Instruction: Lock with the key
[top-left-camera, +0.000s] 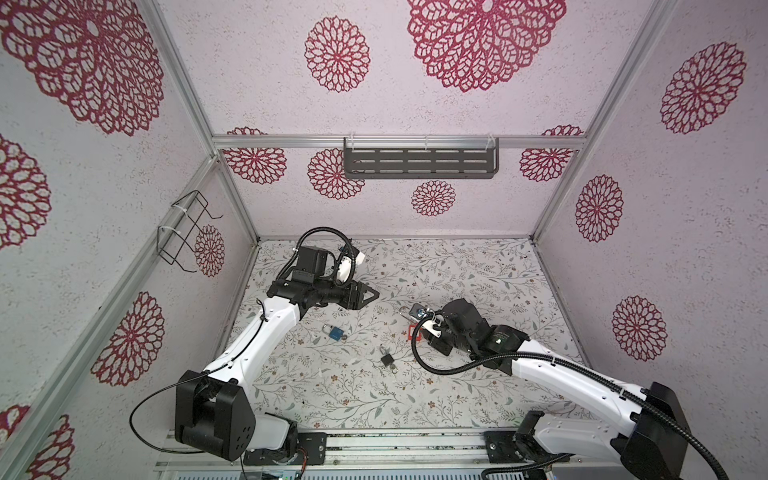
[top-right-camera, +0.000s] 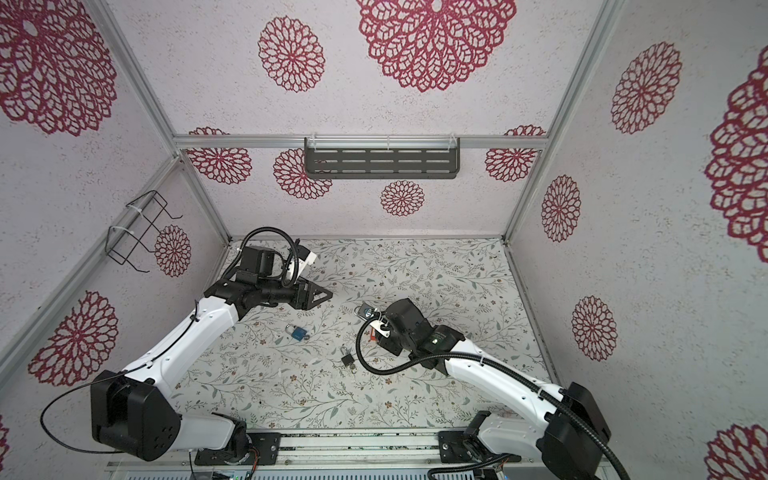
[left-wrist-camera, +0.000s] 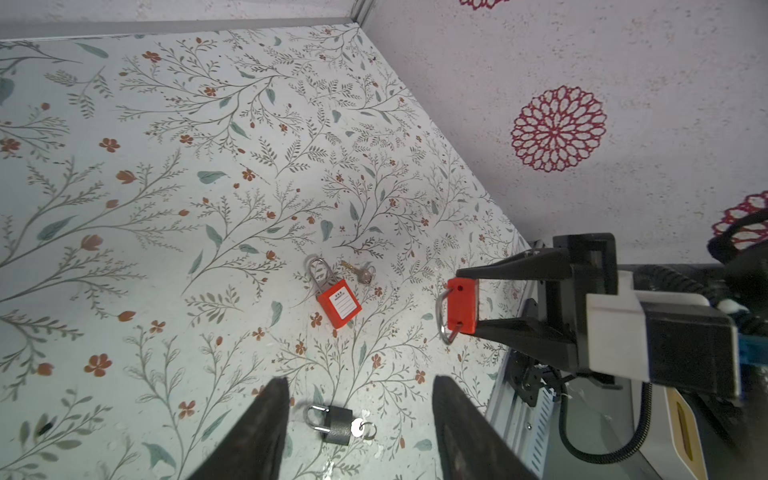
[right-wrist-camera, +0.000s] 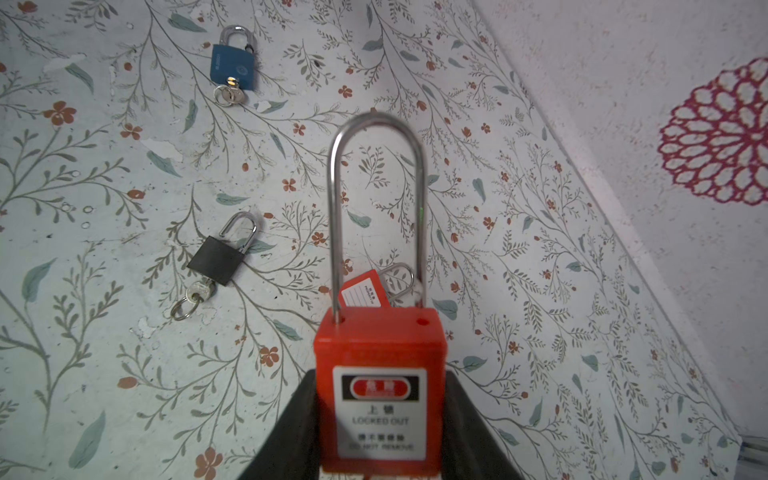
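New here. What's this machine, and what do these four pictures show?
A left arm and a right arm, each with a two-finger gripper. Both top views look down from one overhead stereo camera; the other two come from cameras on the wrists. On the table lie a blue lock and a black lock, each with its key in, and a red lock with a loose key beside it. The right gripper grips a second red lock, shackle open. The left gripper is open and empty.

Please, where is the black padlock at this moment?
In both top views the black padlock lies flat near the middle of the table, its key inserted, right of the blue padlock and a little nearer the front edge.
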